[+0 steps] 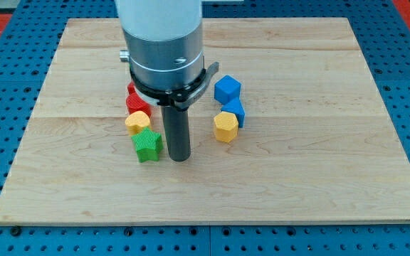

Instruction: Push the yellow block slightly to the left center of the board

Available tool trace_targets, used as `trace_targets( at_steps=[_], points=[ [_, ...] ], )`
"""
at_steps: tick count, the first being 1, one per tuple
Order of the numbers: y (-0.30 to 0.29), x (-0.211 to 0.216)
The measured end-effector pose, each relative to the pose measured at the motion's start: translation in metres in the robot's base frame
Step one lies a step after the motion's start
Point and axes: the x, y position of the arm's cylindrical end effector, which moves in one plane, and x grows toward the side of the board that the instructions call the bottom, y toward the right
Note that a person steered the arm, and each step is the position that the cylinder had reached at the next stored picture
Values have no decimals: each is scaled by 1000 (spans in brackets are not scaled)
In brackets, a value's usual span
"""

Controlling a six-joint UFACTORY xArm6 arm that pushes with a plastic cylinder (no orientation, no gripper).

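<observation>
- My tip (179, 158) rests on the wooden board (319, 178), just to the view's right of the green star block (146, 145), close to touching it.
- I carry no pincer, only the rod, so nothing opens or shuts.
- One yellow block (137, 121) sits just above the green star, with a red block (137, 102) above it, partly hidden by the arm's body.
- A second yellow block, hexagonal (225, 126), lies to the view's right of my tip, touching a blue block (236, 112); a blue cube (227, 89) stands just above them.
- Wide bare wood runs to the board's left edge, the right edge and the bottom edge.
- No brand, label or writing shows.
</observation>
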Motion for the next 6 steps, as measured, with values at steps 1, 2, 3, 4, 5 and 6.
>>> trace_targets(
  at_steps=[1, 2, 3, 4, 5, 6],
  points=[
    [-34, -14],
    [-22, -21],
    [-29, -34],
    [-36, -36],
    [-50, -49],
    [-77, -55]
  ],
)
